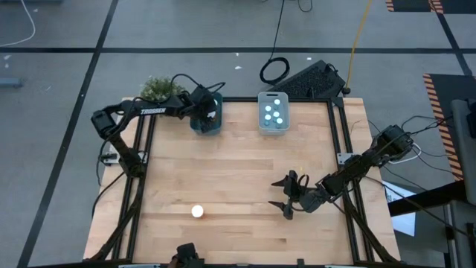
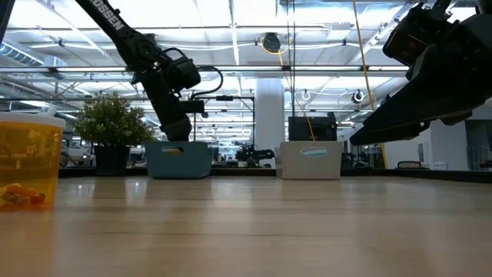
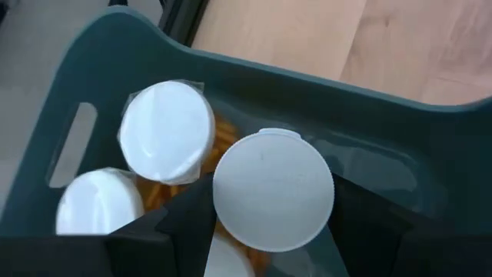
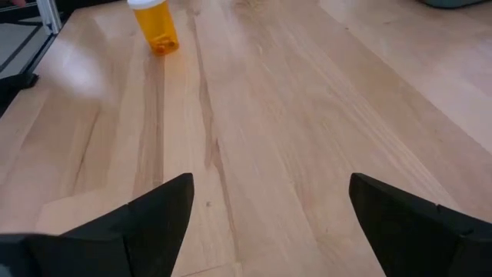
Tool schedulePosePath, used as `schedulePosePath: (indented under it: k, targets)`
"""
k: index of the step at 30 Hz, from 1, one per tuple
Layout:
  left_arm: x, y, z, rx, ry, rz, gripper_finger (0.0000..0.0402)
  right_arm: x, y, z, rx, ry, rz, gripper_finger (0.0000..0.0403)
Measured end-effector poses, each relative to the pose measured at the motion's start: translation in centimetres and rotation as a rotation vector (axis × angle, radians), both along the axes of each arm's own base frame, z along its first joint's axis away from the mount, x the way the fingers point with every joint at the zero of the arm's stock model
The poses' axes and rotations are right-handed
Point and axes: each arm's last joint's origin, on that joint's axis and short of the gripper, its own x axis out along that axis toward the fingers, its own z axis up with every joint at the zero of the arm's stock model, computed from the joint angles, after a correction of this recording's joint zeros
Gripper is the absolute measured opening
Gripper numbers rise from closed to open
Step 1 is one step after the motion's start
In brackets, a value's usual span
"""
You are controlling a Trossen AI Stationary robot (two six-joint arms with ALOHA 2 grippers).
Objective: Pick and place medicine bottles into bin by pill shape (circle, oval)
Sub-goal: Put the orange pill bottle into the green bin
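Observation:
My left gripper (image 1: 206, 112) reaches down into the dark teal bin (image 1: 195, 125) at the table's far edge, shut on an amber medicine bottle whose white cap (image 3: 273, 188) sits between its fingers. Three other white-capped amber bottles (image 3: 165, 131) stand in that bin. Several pale teal bottles (image 1: 273, 112) stand in the pale bin (image 1: 260, 125) to its right. One amber bottle (image 1: 197, 211) stands upright on its base on the table near the front edge. My right gripper (image 1: 286, 197) hovers open to that bottle's right, nothing between its fingers. My left gripper has the bottle between its two fingers (image 3: 184, 223), which flank it just under the cap's rim (image 3: 223, 211); the cap hides the spot on the body. The fingers come from above, pointing down. The bottle is upright inside the bin; whether it rests on anything cannot be told.
A small potted plant (image 1: 158, 88) stands at the far left corner beside the teal bin. A black keyboard (image 1: 312, 78) and a coiled cable (image 1: 274, 71) lie on the floor beyond the far edge. Bare wood (image 1: 238, 167) spans the table's middle.

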Motion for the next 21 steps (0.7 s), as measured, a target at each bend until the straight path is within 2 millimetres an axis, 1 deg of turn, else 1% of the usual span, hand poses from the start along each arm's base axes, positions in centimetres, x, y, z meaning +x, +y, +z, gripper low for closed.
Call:
schedulePosePath:
  k: [8, 17, 21]
  targets:
    - [0.08, 0.06, 0.02, 0.006, -0.007, 0.001, 0.0233, 0.00, 0.00, 0.00, 0.001, 0.000, 0.000, 0.0341]
    - [0.21, -0.10, -0.01, 0.002, -0.008, -0.006, 0.0299, -0.01, 0.02, 0.00, 0.004, 0.000, 0.000, 0.0341]
    - [0.24, -0.50, 0.29, 0.000, -0.006, -0.016, 0.0319, -0.01, 0.02, 0.00, 0.004, 0.000, 0.000, 0.0341]
